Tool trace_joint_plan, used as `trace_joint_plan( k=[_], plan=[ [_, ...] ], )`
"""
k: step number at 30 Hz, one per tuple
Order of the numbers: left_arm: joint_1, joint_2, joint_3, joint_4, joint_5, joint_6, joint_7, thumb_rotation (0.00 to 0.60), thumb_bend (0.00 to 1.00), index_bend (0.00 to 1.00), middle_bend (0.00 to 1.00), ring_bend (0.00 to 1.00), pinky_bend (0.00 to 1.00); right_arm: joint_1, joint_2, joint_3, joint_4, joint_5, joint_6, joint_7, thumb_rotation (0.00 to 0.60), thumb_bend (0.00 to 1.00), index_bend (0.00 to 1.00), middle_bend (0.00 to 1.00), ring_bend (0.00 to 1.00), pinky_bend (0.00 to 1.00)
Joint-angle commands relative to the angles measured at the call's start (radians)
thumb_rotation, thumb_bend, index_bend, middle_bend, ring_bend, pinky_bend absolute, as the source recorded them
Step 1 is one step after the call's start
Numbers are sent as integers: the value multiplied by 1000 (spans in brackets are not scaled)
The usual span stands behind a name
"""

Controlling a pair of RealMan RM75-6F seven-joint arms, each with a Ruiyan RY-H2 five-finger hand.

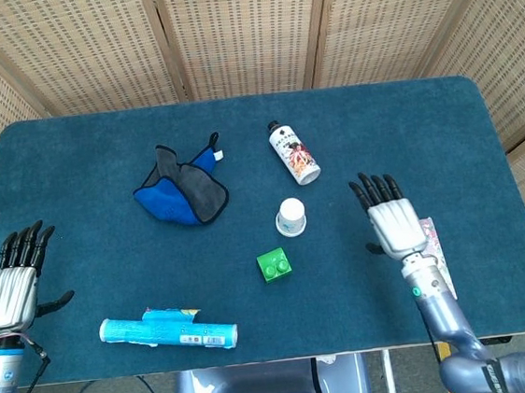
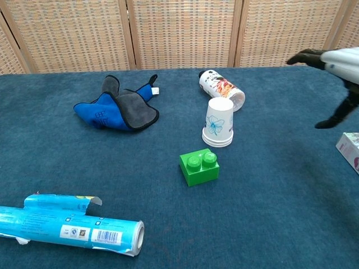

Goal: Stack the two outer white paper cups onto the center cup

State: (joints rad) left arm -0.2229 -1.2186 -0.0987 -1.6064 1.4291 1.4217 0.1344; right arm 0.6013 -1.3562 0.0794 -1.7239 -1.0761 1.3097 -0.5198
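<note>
The white paper cups stand nested upside down in one stack (image 1: 291, 218) (image 2: 219, 123) near the table's middle, just beyond the green brick. My right hand (image 1: 393, 220) (image 2: 332, 61) hovers well to the right of the stack, fingers spread, holding nothing. At the table's left edge my left hand (image 1: 13, 282) is open too, fingers apart and empty; the chest view does not show it.
A green brick (image 2: 199, 166) lies just in front of the stack. A bottle (image 2: 222, 87) lies on its side behind it. A blue and grey cloth (image 2: 116, 110) sits at back left, a blue tube (image 2: 67, 225) at front left, a patterned box (image 1: 430, 256) at right.
</note>
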Motion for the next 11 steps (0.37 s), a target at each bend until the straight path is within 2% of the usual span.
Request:
trace_joint_plan(
  k=[1,6,11],
  plan=[
    [3,-6,-1,4,-1,8,5,600,122,0,0,0,0,-98,69,-75,9,-93,68,106,600,124,0,0,0,0],
    [13,-19,6,10,-3,16,19,600,122,0,0,0,0,-181,103,-113,69,-153,112,220,600,121,0,0,0,0],
    [32,-35,21,14,4,36,32,600,121,0,0,0,0,-272,116,-127,154,-196,166,364,600,121,0,0,0,0]
  ],
)
